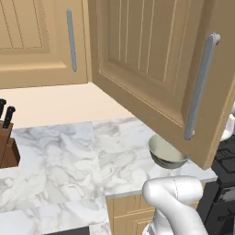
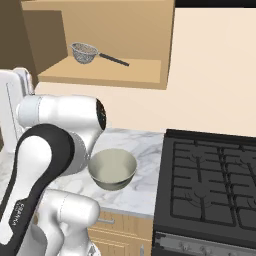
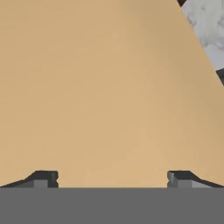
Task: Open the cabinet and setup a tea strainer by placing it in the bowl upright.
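Observation:
The tan cabinet door (image 1: 151,69) stands swung open toward me, its grey bar handle (image 1: 200,87) on the right. Inside the cabinet (image 2: 145,30), the tea strainer (image 2: 84,52) rests on the wooden shelf (image 2: 105,72), mesh cup left, dark handle pointing right. The cream-grey bowl (image 2: 112,169) sits on the marble counter below, also seen under the door as the bowl (image 1: 167,152). My gripper (image 3: 112,179) is open, fingertips (image 3: 43,178) wide apart, close against a flat tan wooden surface (image 3: 100,87), nothing between them.
A black stove (image 2: 210,185) lies right of the bowl. A wooden knife block (image 1: 7,142) stands at the counter's left. Another closed cabinet door (image 1: 36,41) with a grey handle hangs left. Marble counter (image 1: 73,156) spreads between them. My arm (image 2: 55,145) rises beside the bowl.

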Robot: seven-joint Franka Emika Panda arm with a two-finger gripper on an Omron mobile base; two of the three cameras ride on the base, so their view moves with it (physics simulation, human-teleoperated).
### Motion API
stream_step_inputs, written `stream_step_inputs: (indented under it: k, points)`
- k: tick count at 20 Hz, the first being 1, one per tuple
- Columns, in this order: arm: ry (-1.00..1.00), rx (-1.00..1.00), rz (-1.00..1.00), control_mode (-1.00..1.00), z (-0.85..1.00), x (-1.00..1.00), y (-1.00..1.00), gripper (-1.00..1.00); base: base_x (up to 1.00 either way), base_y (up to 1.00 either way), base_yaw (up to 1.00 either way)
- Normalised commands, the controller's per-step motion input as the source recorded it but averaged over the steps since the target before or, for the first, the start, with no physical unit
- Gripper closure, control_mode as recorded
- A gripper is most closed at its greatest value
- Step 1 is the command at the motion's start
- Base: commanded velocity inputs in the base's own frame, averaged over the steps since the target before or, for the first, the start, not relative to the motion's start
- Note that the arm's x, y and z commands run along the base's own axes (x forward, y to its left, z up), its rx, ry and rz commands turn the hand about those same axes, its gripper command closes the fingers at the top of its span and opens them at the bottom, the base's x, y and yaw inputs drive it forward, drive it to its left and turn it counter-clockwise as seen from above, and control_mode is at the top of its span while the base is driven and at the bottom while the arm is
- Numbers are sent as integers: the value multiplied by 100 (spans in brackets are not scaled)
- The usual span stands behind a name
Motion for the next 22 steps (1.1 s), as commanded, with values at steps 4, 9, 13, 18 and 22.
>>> stream_step_inputs:
  k: [4,9,13,18,22]
  points:
    - [-13,-7,-8,-100,0,-1,100,-100,0,0,0]
    - [-14,-8,-12,-100,0,0,94,-100,0,0,0]
    - [-12,-7,-12,-100,0,0,73,-100,0,0,0]
    - [-13,-5,-11,-100,0,0,44,-100,0,0,0]
    - [-10,-8,-10,-100,0,0,19,-100,0,0,0]
